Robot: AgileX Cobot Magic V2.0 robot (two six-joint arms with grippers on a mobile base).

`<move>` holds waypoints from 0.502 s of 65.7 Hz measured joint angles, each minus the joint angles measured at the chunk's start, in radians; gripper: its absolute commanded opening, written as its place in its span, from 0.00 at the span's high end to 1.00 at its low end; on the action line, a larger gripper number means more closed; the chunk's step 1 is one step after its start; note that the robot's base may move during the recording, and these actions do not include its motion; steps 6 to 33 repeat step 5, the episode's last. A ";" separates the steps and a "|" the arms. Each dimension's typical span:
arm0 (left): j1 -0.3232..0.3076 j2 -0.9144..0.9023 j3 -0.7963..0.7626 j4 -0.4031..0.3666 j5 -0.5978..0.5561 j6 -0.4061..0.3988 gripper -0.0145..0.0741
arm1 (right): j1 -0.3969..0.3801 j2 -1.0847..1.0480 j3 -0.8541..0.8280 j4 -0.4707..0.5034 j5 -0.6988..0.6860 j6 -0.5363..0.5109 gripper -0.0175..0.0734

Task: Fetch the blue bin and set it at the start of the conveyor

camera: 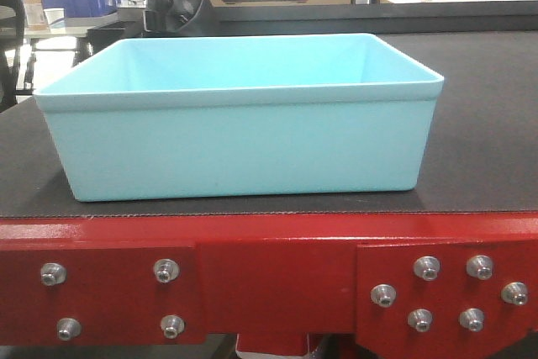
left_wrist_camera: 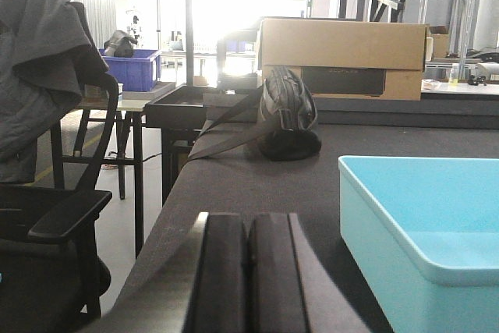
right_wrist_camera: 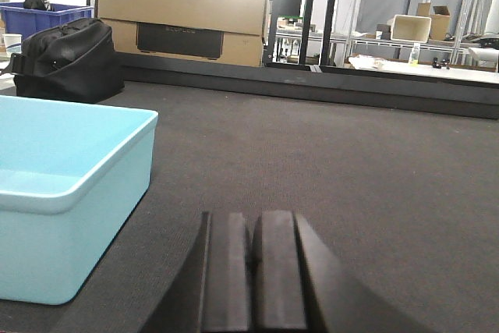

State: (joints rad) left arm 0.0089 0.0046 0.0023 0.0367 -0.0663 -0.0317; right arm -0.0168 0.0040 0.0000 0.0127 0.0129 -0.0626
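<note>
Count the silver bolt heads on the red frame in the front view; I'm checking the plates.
10: four on the left plate, six on the right plate. Others may lie outside the frame.

Pale aqua bin [camera: 239, 136], black textured belt [camera: 479, 149], red frame [camera: 269, 279]

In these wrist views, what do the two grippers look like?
Only the fingertips show. The left gripper and right gripper each have two flat, black, matte rectangular pads on dark angled finger bases. No cables, markings or arm links are visible.
</note>
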 measured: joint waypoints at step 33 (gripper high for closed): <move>0.000 0.000 0.000 0.000 0.000 0.000 0.96 | 0.000 0.000 0.000 0.000 0.000 0.000 0.99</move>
